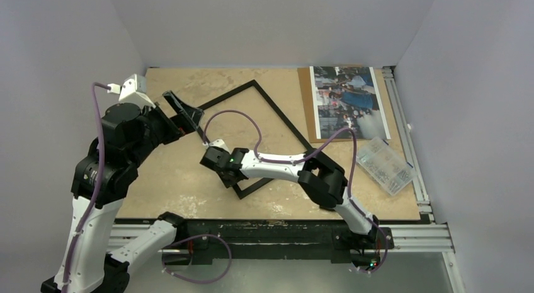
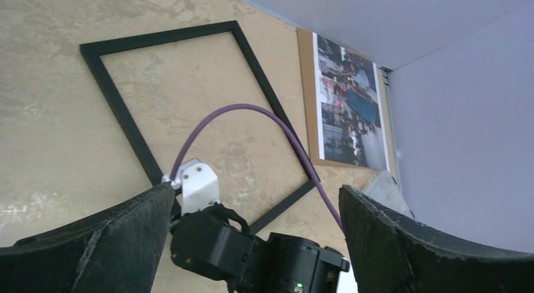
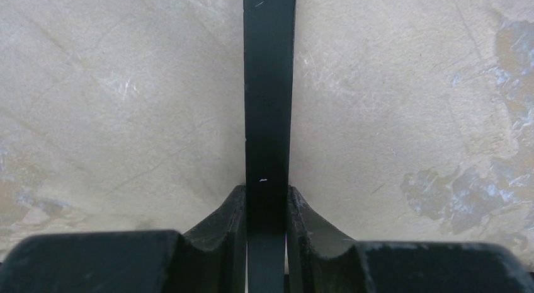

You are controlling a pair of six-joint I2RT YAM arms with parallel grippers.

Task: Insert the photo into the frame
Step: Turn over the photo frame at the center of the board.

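Observation:
The black frame (image 1: 283,114) lies flat and slanted on the tan table, black face up. My right gripper (image 1: 224,174) is shut on its left rail near the near corner. In the right wrist view the rail (image 3: 269,104) runs straight between the fingers (image 3: 234,211), which press on both its sides. My left gripper (image 1: 184,112) hovers open and empty over the frame's left corner. In its wrist view the frame (image 2: 119,110) lies below the wide-apart fingertips (image 2: 157,205). The photo (image 1: 349,101) lies picture side up at the back right, also seen from the left wrist (image 2: 349,104).
The photo rests on a brown backing board (image 1: 306,107). A clear box of small parts (image 1: 384,165) lies near the right edge. A metal rail (image 1: 403,110) borders the table's right side, and grey walls close in on three sides. The right arm's purple cable (image 1: 236,113) arcs over the frame.

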